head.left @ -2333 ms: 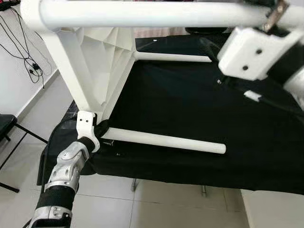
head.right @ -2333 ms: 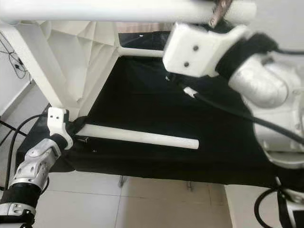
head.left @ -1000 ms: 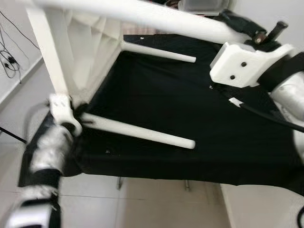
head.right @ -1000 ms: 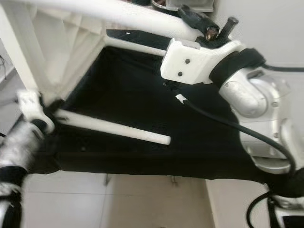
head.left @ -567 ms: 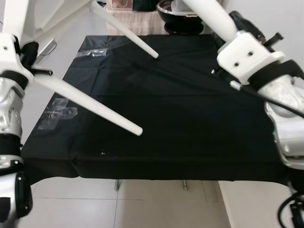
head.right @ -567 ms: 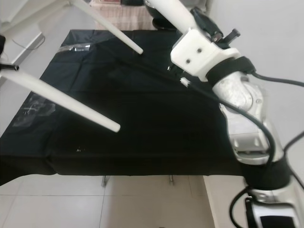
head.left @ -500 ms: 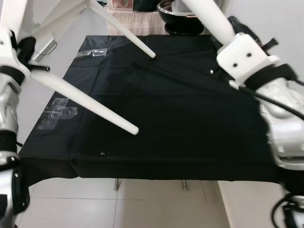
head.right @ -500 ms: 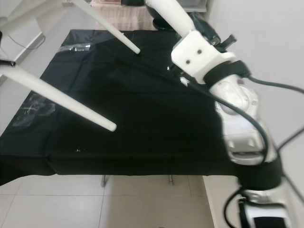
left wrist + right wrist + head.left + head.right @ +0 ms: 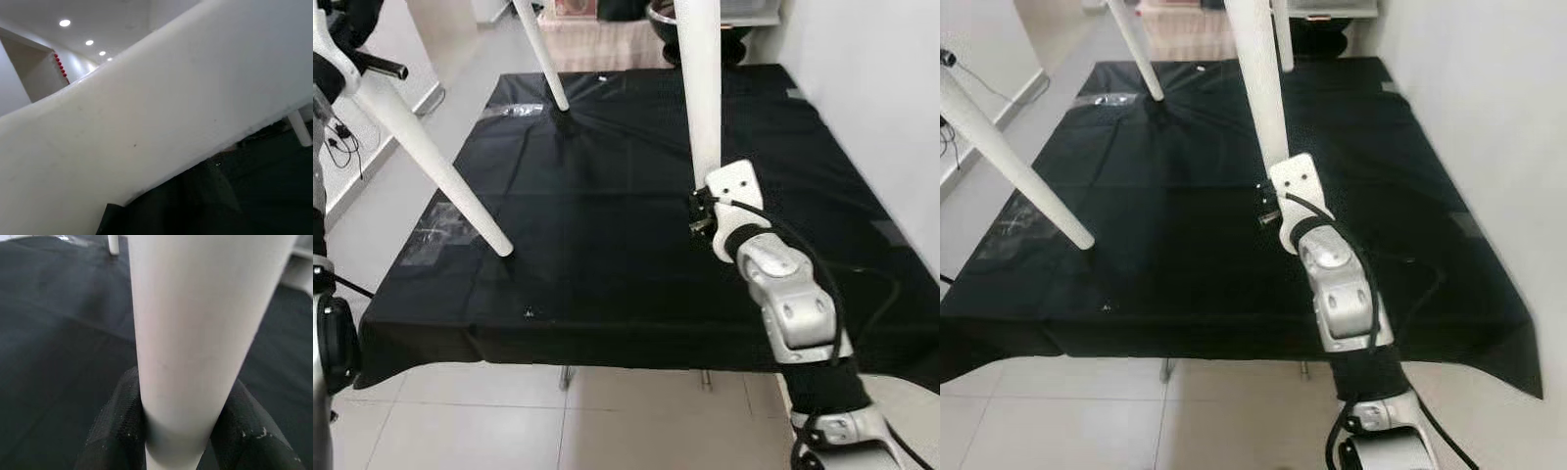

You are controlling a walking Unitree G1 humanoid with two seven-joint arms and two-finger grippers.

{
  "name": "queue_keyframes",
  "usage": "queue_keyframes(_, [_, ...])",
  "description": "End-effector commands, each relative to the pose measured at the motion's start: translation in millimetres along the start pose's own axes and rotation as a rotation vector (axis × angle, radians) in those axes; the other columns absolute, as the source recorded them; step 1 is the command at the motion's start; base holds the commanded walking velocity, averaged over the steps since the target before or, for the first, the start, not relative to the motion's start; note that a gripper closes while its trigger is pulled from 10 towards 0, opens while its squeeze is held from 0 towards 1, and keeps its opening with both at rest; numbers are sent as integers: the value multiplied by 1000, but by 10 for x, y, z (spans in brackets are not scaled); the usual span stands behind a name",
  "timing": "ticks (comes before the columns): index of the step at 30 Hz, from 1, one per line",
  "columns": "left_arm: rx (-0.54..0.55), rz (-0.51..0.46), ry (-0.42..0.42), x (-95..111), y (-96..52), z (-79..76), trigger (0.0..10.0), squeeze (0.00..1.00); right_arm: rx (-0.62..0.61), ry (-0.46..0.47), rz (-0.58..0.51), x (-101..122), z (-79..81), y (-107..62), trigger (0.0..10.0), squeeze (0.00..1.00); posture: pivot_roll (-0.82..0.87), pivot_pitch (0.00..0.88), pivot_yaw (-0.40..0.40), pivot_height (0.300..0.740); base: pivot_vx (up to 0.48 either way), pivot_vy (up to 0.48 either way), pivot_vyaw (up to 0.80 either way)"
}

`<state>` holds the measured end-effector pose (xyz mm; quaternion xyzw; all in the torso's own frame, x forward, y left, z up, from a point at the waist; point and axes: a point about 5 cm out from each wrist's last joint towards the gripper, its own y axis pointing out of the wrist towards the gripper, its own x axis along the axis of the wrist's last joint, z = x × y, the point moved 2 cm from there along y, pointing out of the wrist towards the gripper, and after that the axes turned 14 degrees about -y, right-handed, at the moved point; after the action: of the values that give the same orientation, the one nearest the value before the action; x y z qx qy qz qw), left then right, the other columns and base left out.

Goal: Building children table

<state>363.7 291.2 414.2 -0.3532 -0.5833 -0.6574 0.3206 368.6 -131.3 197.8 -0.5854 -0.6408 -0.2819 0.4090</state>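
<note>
Four white legs of the child's table reach down over the black cloth, its top cut off above the head views. Right gripper pinches the near leg low down, black fingers pressed on either side. Left gripper sits at the upper left by the slanted leg; whether its jaws are spread or pressed together cannot be told.
</note>
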Motion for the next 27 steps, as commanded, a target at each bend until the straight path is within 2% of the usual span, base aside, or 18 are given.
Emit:
queue_keyframes(1, [12,-36,-29,97,-50,56,10000,0,-7,-25,144,-329,77,17,0,0,-5,98,73,740,0,0,0])
queue_keyframes(2, [12,-36,-29,97,-50,56,10000,0,-7,-25,144,-329,77,17,0,0,-5,98,73,740,0,0,0])
queue_keyframes(4, [-66,29,-76,-146,-89,-148,10000,0,-27,1,161,-372,108,52,4275,0,-13,102,77,740,0,0,0])
queue_keyframes(5, [-91,53,-103,-242,-114,-234,10000,0,-46,16,158,-375,93,65,4824,0,-14,102,76,740,0,0,0])
queue_keyframes(6, [-126,85,-118,-345,-143,-331,10000,0,-61,12,171,-395,74,78,8078,0,-15,103,76,740,0,0,0])
queue_keyframes(7, [-148,102,-120,-404,-163,-391,10000,0,-73,7,180,-407,56,86,10000,0,-15,103,76,740,0,0,0])
queue_keyframes(10, [-180,138,-150,-559,-233,-516,10000,0,-107,15,149,-357,-13,95,10000,0,-26,102,76,740,0,0,0])
queue_keyframes(11, [-183,142,-152,-576,-240,-528,10000,1000,-113,17,144,-351,-21,100,10000,0,-26,102,76,740,0,0,0])
queue_keyframes(12, [-183,142,-152,-576,-240,-528,10000,1000,-113,17,144,-351,-21,100,10000,0,-26,102,76,740,0,0,0])
queue_keyframes(13, [-209,169,-173,-659,-282,-597,10000,1000,-123,50,111,-325,-54,93,10000,1000,-30,103,75,740,0,0,0])
queue_keyframes(18, [-222,190,-207,-728,-346,-652,10000,1000,-131,84,72,-311,-83,51,10000,1000,-33,103,72,740,0,0,0])
queue_keyframes(20, [-228,206,-228,-784,-424,-688,10000,1000,-135,87,68,-382,-97,-56,10000,1000,-36,103,70,740,0,0,0])
queue_keyframes(22, [-228,206,-228,-784,-424,-688,10000,1000,-135,87,68,-382,-97,-56,10000,1000,-36,103,70,740,0,0,0])
queue_keyframes(23, [-235,222,-244,-828,-495,-727,10000,1000,-138,93,71,-443,-102,-142,10000,1000,-42,105,69,740,0,0,0])
queue_keyframes(24, [-235,222,-244,-828,-495,-727,10000,1000,-138,93,71,-443,-102,-142,10000,1000,-42,105,69,740,0,0,0])
queue_keyframes(26, [-278,281,-297,-959,-741,-930,10000,1000,-154,112,85,-602,-114,-387,10000,1000,-57,110,64,740,0,0,0])
queue_keyframes(27, [-278,281,-297,-959,-741,-930,10000,1000,-154,112,85,-602,-114,-387,10000,1000,-57,110,64,740,0,0,0])
